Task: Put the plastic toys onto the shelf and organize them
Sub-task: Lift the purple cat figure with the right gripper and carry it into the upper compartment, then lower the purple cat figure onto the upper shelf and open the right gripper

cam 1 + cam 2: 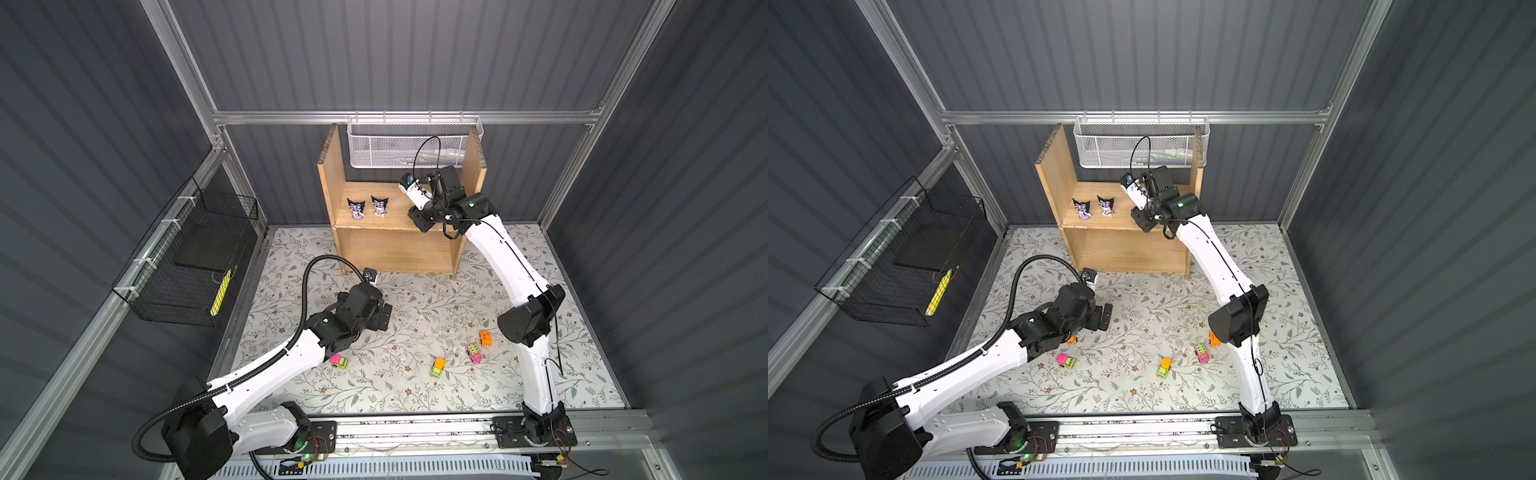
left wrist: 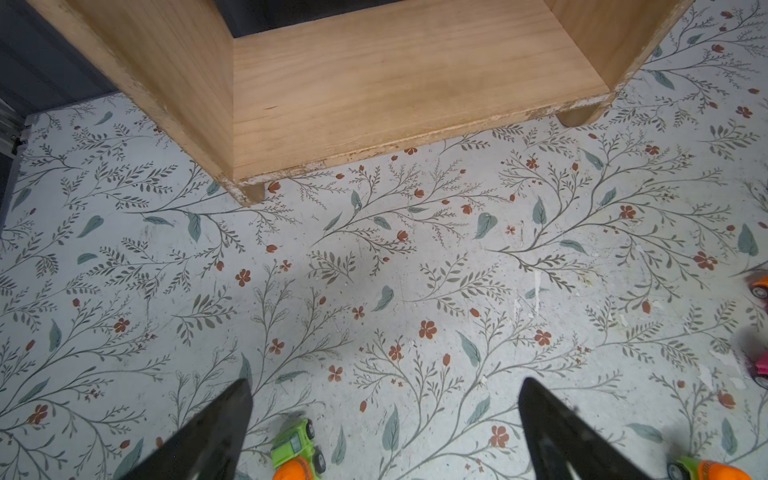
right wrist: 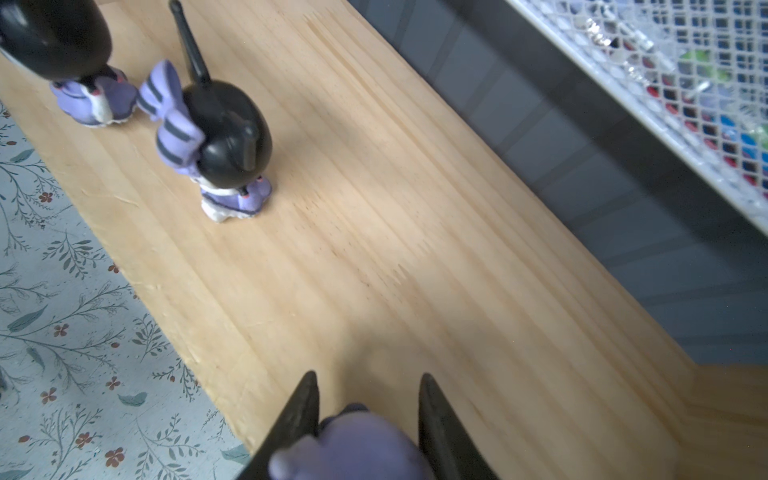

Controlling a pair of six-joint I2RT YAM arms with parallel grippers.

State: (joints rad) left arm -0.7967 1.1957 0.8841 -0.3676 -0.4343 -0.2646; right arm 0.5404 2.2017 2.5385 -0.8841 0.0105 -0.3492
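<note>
Right hand (image 3: 369, 377), closed on a purple figurine (image 3: 353, 451), over the shelf (image 3: 374, 216) at upper centre; left hand (image 2: 385, 380) spread wide, holding nothing, above the table (image 2: 374, 291).

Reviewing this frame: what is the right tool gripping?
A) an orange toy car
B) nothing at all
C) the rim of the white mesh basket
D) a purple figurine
D: in the right wrist view the right tool is shut on a purple figurine, held just over the upper board of the shelf.
</note>
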